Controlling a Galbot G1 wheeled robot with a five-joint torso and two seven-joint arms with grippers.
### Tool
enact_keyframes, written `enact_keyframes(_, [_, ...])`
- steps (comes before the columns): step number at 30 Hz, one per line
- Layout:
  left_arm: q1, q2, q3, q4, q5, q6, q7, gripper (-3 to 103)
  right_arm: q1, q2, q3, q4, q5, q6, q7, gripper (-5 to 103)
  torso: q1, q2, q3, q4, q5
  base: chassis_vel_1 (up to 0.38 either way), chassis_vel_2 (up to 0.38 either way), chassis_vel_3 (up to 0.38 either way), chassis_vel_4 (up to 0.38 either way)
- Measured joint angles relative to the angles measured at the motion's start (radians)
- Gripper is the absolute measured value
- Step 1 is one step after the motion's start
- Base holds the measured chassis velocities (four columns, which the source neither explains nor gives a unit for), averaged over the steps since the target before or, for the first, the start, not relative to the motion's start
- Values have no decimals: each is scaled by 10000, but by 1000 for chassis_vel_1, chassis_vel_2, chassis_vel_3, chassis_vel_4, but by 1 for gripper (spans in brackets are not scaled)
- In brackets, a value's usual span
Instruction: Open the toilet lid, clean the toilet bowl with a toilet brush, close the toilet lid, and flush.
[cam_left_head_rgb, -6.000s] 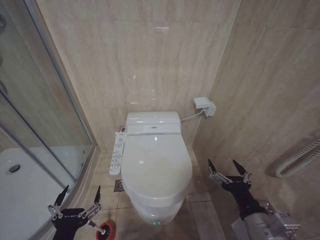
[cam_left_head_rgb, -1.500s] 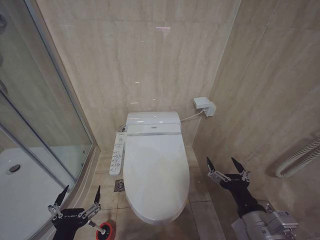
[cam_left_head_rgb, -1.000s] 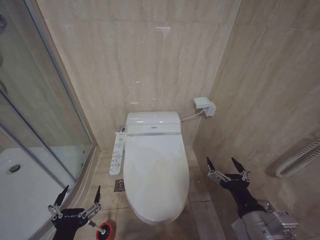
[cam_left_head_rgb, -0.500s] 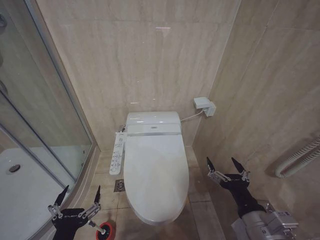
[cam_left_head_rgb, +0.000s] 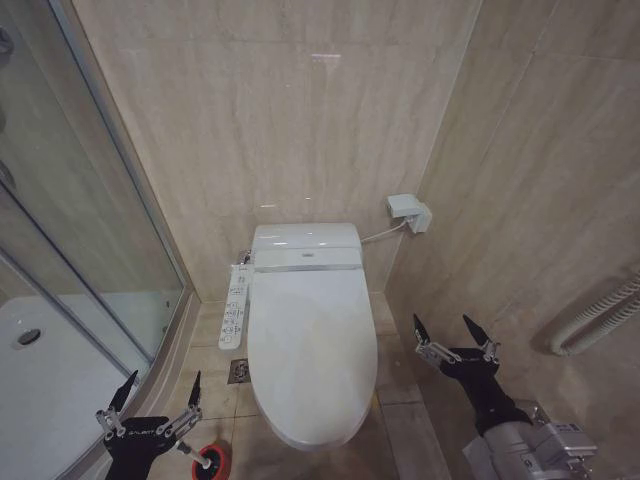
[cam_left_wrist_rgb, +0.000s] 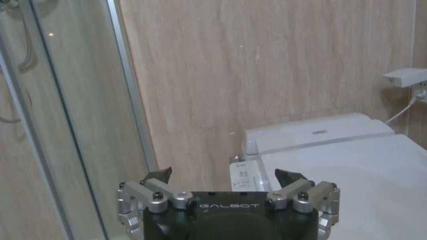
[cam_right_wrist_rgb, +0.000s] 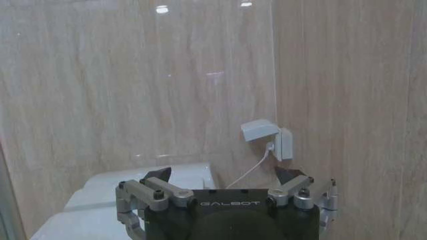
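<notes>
The toilet lid (cam_left_head_rgb: 310, 350) lies flat and shut, and the toilet bowl is hidden beneath it. In the left wrist view the lid (cam_left_wrist_rgb: 360, 170) lies beyond my fingers. The toilet brush (cam_left_head_rgb: 203, 461) stands in a small red holder (cam_left_head_rgb: 219, 466) on the floor left of the toilet, its handle mostly hidden behind my left gripper (cam_left_head_rgb: 163, 385). That gripper is open and empty, hovering left of the lid's front (cam_left_wrist_rgb: 223, 175). On the other side of the toilet, near the side wall, my right gripper (cam_left_head_rgb: 444, 330) is open and holds nothing (cam_right_wrist_rgb: 222, 174).
A glass shower screen (cam_left_head_rgb: 100, 230) and white shower tray (cam_left_head_rgb: 50, 370) close off the left. A control panel (cam_left_head_rgb: 235, 305) juts from the tank (cam_left_head_rgb: 305, 245). A wall socket box (cam_left_head_rgb: 408, 212), a corrugated hose (cam_left_head_rgb: 600, 315) and a floor drain (cam_left_head_rgb: 238, 372) are nearby.
Six seconds ago the lid stood slightly raised with the bowl's front showing; it has since sunk flat. Over the last second nothing has moved.
</notes>
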Motion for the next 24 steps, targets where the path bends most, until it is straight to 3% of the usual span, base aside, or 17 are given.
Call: enact_keyframes(24, [0, 0, 0, 0, 0, 0, 0, 100, 0, 0, 0, 0, 0, 0, 0, 100, 0, 0, 0, 0, 0, 0, 0, 0, 0])
